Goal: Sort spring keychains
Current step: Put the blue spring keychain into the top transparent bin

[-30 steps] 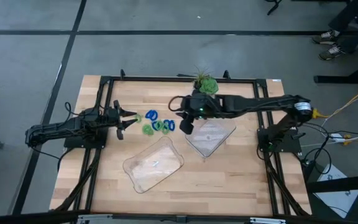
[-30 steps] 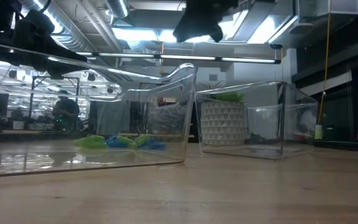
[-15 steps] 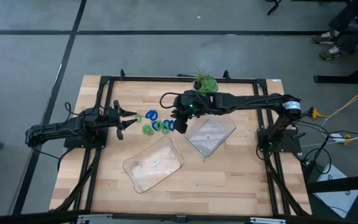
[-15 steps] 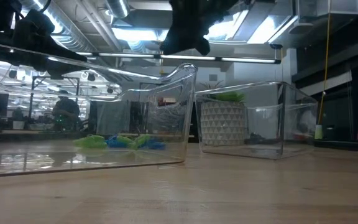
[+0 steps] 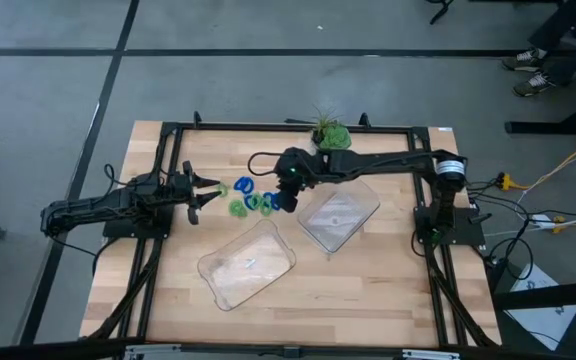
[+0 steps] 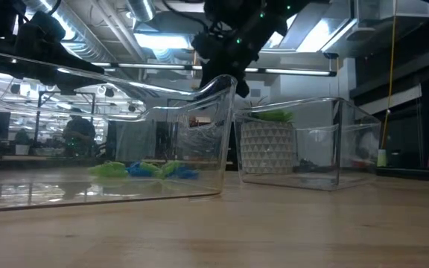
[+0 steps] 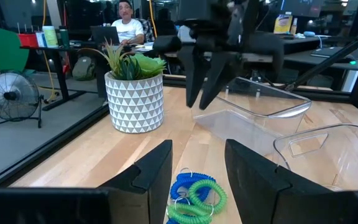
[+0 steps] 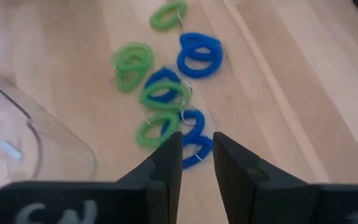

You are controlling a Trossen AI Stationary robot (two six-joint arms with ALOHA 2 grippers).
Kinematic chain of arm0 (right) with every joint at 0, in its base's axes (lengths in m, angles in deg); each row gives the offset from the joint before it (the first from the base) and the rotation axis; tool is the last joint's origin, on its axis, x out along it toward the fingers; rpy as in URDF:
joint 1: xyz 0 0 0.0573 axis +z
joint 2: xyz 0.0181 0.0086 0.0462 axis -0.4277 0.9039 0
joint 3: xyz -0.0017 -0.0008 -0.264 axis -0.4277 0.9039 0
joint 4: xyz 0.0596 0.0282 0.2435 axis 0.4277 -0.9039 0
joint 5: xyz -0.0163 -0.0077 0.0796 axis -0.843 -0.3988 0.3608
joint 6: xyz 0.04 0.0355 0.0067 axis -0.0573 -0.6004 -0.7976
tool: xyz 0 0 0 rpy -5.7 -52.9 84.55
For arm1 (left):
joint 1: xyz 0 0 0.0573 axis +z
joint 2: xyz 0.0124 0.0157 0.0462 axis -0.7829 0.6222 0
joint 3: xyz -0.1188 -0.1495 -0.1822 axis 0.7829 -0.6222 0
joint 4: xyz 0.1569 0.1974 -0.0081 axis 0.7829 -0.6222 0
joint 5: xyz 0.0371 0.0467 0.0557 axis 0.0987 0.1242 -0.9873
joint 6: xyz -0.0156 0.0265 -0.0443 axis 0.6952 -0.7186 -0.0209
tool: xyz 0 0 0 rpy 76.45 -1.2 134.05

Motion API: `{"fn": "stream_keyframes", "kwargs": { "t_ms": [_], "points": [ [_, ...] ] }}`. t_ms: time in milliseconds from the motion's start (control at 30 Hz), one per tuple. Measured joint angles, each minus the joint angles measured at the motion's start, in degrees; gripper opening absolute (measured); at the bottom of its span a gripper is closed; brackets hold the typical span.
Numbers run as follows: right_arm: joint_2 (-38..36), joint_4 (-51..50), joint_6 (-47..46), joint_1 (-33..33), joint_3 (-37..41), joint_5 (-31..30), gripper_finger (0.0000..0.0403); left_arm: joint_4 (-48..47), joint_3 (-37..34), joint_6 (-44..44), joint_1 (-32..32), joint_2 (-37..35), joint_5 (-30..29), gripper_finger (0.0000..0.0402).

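Note:
Several spring keychains, bright blue and green, lie in a loose cluster (image 5: 253,197) on the wooden table, left of centre; they also show in the right wrist view (image 8: 166,93) and the left wrist view (image 7: 194,194). My right gripper (image 5: 286,194) hangs open above the cluster's right end, fingers pointing down (image 8: 197,142), clear of the table in the low view (image 6: 228,46). My left gripper (image 5: 208,192) is open and empty, held well above the table just left of the cluster, fingers pointing at it (image 7: 197,155).
Two clear trays stand on the table: one near the front (image 5: 248,262), one right of centre (image 5: 340,215). A green potted plant in a white patterned pot (image 5: 330,133) stands at the far edge. A black frame (image 5: 268,127) runs around the table.
My right gripper has come down, moving only slightly toward the table's left edge, over the right end of the keychain cluster. The keychains and trays have stayed where they were.

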Motion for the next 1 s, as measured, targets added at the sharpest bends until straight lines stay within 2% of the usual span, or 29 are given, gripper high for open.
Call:
{"fn": "stream_keyframes", "kwargs": {
  "t_ms": [100, 233, 433, 633, 1000],
  "points": [
    [0.78, -1.59, 1.35, -1.28, 0.0, 1.63, 0.009, 0.0, 0.0, 0.02, -0.02, -0.02, 0.0, 0.0143],
    [1.9, -3.16, 8.42, -2.75, 0.0, 2.25, 0.0105, 0.0, 0.0, 0.0, -0.02, -0.01, 0.0, 0.0143],
    [1.87, -3.05, 15.36, -4.8, 0.02, 5.51, 0.0176, 0.0, 0.0, 0.02, 0.0, 0.0, 0.0, 0.0143],
    [4.5, -0.81, 15.64, -5.49, 0.0, 5.87, 0.0241, 0.0, 0.01, 0.02, -0.01, -0.01, 0.0, 0.0143],
    [9.15, -0.04, 16.65, -4.31, 0.02, 7.51, 0.0248, 0.0, 0.0, 0.0, -0.01, 0.0, 0.0, 0.0143]
  ]
}}
